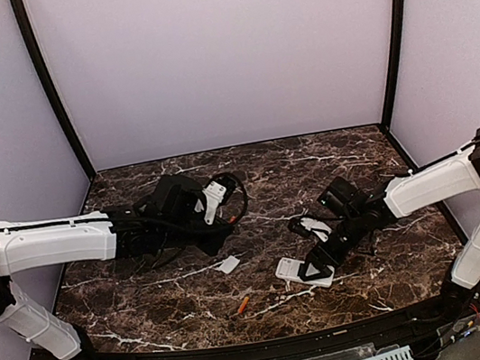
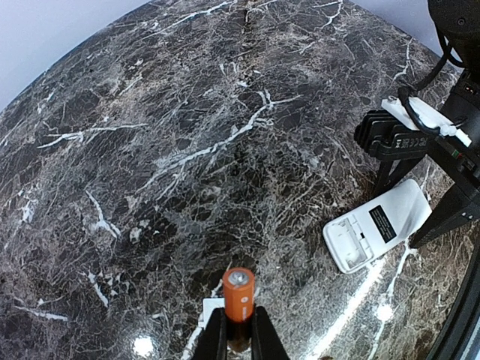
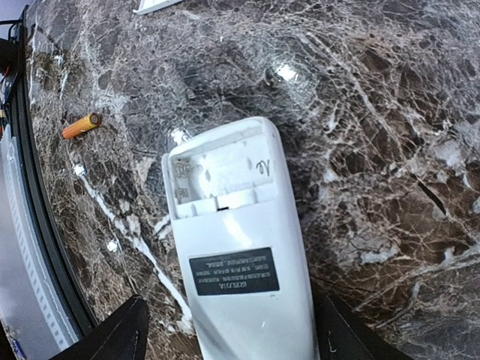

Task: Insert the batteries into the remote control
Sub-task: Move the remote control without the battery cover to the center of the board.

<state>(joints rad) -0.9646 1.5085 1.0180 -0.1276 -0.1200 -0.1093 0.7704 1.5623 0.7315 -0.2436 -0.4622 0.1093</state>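
Over the dark marble tabletop [image 1: 149, 295], the left claw [image 2: 238, 321] is pinching one small orange-red battery [image 2: 238, 289] — this looks like the carry-over step. The white plastic remote control [image 3: 240, 247] is lying off to its right, between the fingers of the spread right claw [image 3: 229, 334] — next, the battery is needing lining up with the open slot [image 3: 217, 176].

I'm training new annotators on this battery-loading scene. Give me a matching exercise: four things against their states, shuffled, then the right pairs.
Things:
1 remote control
2 cover plate
3 loose battery
4 left gripper

States:
a shut on the second battery
b orange, lying on the table
c compartment open, empty
d white, lying apart from the remote

Pairs: 1-c; 2-d; 3-b; 4-a
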